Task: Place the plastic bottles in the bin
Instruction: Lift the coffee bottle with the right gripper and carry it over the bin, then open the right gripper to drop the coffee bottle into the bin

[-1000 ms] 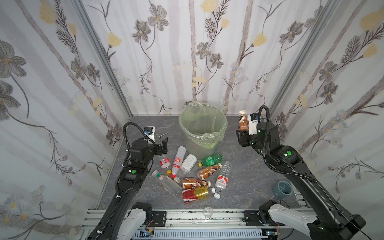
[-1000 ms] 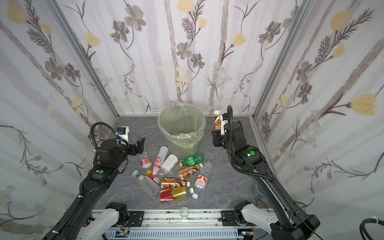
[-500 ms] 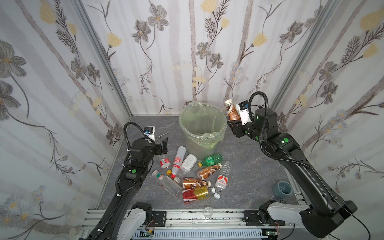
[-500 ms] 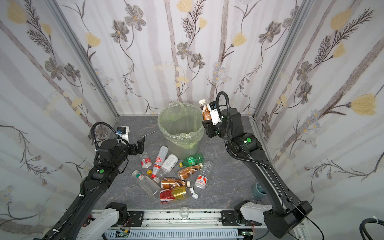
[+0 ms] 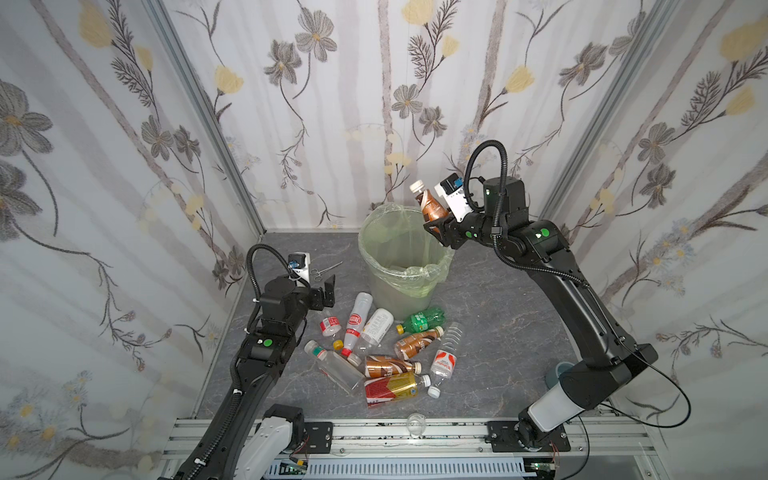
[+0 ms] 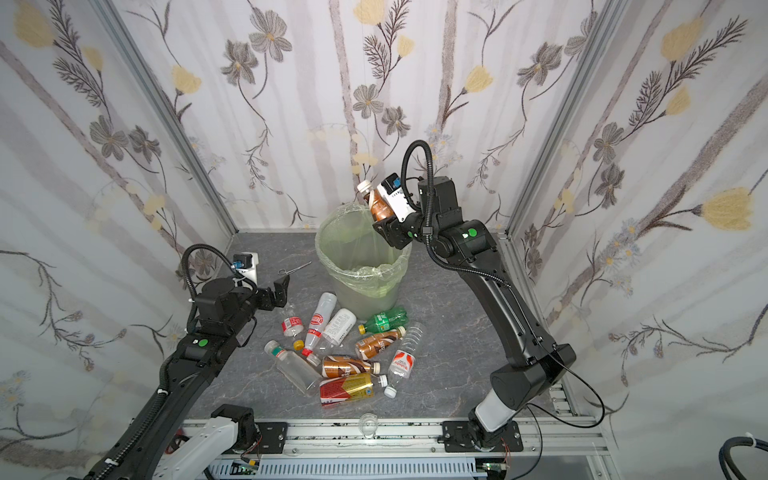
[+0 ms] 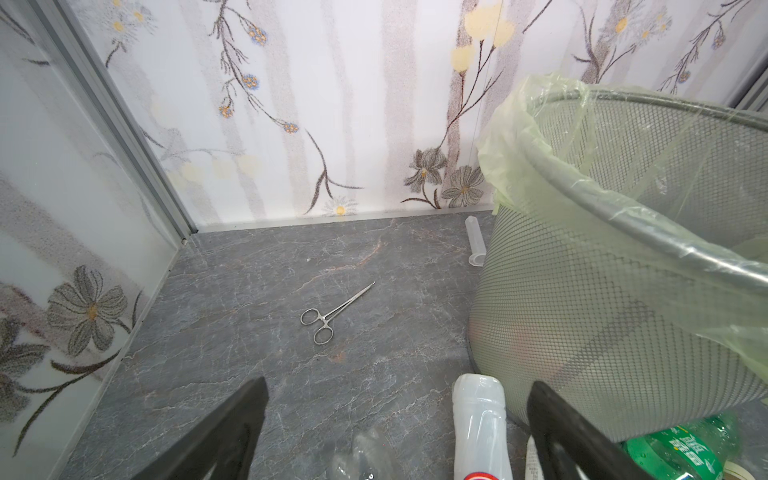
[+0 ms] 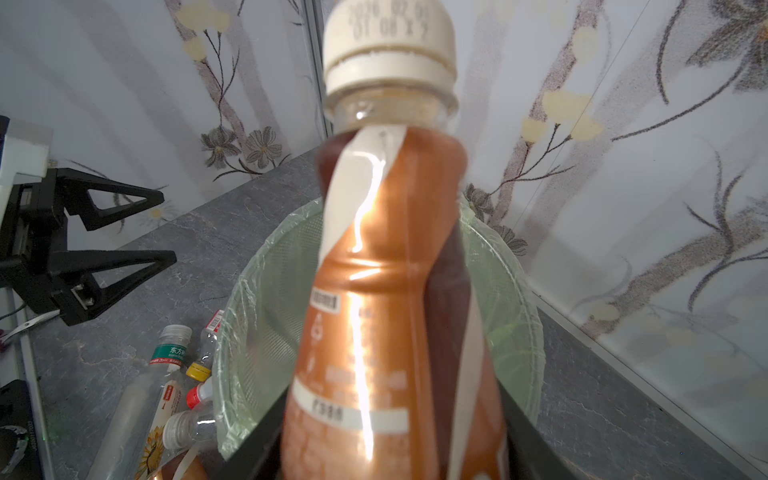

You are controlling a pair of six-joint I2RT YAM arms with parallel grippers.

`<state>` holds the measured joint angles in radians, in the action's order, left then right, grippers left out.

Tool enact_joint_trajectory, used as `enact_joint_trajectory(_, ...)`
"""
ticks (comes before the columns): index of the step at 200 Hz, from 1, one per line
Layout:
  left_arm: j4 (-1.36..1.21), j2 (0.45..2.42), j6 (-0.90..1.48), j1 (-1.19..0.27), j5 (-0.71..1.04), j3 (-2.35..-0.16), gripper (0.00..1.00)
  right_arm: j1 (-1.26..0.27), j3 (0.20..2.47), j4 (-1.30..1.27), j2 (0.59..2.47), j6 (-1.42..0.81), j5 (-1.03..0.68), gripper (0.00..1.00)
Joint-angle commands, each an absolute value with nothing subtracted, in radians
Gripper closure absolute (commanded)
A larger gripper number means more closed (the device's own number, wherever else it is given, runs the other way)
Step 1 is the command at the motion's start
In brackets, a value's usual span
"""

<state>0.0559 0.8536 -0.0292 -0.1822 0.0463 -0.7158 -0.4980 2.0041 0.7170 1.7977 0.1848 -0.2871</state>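
Left tool (image 5: pixel 326 291) low, jaws wide apart, right tool (image 5: pixel 437 226) raised high, jaws clamped.

1. Swung the right gripper (image 5: pixel 437 224) up and leftward, from right of the bin (image 5: pixel 376 270) to over its right rim.
2. Carried the clamped brown bottle (image 5: pixel 431 207) along, tipping it from upright to leaning leftward.

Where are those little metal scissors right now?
In both top views the scissors lie flat on the grey table at back left, just beyond the left end effector and left of the bin.
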Motion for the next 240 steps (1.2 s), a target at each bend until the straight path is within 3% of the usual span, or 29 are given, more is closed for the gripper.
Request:
enact_joint_trajectory(1,0.032,0.851,-0.027,-0.181,0.041,-0.713,0.0,-0.508,2.101,0.814,1.872,0.223,-0.328,0.43)
enact_joint_trajectory(38,0.034,0.859,-0.02,-0.181,0.041,-0.715,0.0,-0.532,2.2,0.891,1.96,0.23,-0.329,0.42)
enact_joint_trajectory(240,0.032,0.855,-0.023,-0.181,0.04,-0.713,0.0,-0.594,2.2,0.937,2.054,0.235,-0.261,0.35)
